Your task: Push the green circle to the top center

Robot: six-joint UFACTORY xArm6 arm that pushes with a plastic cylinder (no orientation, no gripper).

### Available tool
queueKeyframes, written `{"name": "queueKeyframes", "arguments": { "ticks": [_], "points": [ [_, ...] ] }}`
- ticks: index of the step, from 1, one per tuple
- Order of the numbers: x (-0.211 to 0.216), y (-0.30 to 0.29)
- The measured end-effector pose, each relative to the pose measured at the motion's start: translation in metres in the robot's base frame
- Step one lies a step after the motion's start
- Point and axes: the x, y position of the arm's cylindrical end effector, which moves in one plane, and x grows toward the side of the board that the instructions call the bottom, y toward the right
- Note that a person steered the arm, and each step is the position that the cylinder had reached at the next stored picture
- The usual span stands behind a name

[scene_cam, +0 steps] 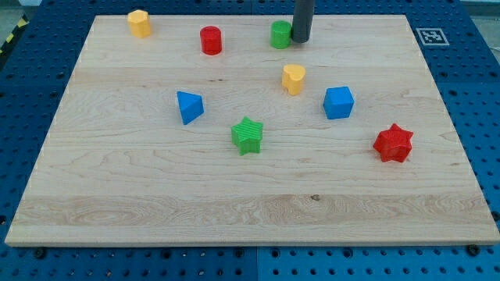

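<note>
The green circle (280,34) stands near the top edge of the wooden board (117,187), about at the view's middle. My tip (301,40) comes down from the view's top and rests right against the green circle's right side, touching or nearly touching it.
A red cylinder (211,40) stands left of the green circle. A yellow block (140,23) is at the top left. A yellow heart (294,79), a blue cube (338,102), a blue triangle (189,107), a green star (248,135) and a red star (393,143) lie lower down.
</note>
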Motion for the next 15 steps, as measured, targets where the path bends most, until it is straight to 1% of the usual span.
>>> {"name": "queueKeyframes", "arguments": {
  "ticks": [2, 3, 5, 6, 7, 8, 9, 12, 13, 15],
  "points": [
    [0.025, 0.0],
    [0.025, 0.0],
    [0.024, -0.049],
    [0.029, -0.048],
    [0.04, -0.008],
    [0.018, 0.012],
    [-0.009, 0.012],
    [-0.004, 0.008],
    [0.001, -0.006],
    [0.001, -0.011]
  ]
}}
